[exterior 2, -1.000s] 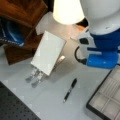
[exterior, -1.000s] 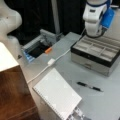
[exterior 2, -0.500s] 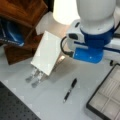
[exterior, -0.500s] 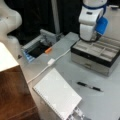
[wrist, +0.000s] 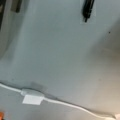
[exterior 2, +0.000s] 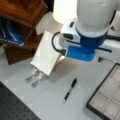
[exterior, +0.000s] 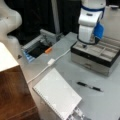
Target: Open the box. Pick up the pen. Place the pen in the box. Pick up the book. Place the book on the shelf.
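The box [exterior: 93,62] stands open at a front view's right, its grey compartments [exterior 2: 108,98] bare and its lid raised behind. My gripper [exterior: 84,45] hangs under the white and blue wrist over the box's left end, its fingers mostly hidden. The thin black pen [exterior: 89,86] lies on the table in front of the box, also seen as the pen [exterior 2: 70,89] and the pen [wrist: 88,9]. The pale book [exterior: 57,95] leans on a metal stand, shown too as the book [exterior 2: 46,54]. The brown shelf [exterior: 13,89] stands by a cream lampshade.
A black tray [exterior: 37,50] with an orange piece [exterior: 48,50] sits behind the table's left part. A white cable with a switch [exterior: 51,61] runs across the table, seen too as the switch [wrist: 32,96]. A silvery slatted stand [exterior 2: 34,78] props up the book.
The arm has shifted toward a front view's left, from over the box's middle to its left end. Box, pen and book have not moved.
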### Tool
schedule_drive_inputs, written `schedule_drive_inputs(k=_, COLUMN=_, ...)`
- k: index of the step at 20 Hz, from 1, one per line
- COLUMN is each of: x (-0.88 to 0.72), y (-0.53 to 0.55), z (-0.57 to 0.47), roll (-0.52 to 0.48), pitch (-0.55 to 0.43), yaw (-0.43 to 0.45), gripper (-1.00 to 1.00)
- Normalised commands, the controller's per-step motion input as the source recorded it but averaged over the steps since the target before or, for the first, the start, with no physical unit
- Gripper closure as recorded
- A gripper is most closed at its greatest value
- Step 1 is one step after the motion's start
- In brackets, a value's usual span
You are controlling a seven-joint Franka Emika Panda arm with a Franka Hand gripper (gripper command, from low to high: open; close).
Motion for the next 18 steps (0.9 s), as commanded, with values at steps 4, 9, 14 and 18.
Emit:
schedule_drive_inputs(k=4, x=0.19, y=-0.34, z=-0.25, roll=0.062, pitch=-0.025, yaw=0.427, gripper=-1.0)
schedule_drive_inputs(k=9, x=0.15, y=-0.22, z=-0.25, roll=-0.028, pitch=-0.109, yaw=0.445, gripper=-1.0)
schedule_drive_inputs(k=14, x=0.02, y=-0.07, z=-0.15, roll=-0.09, pitch=-0.111, yaw=0.418, gripper=-1.0)
schedule_drive_inputs(k=18, x=0.01, y=-0.08, z=-0.19, roll=0.046, pitch=-0.057, yaw=0.394, gripper=-1.0)
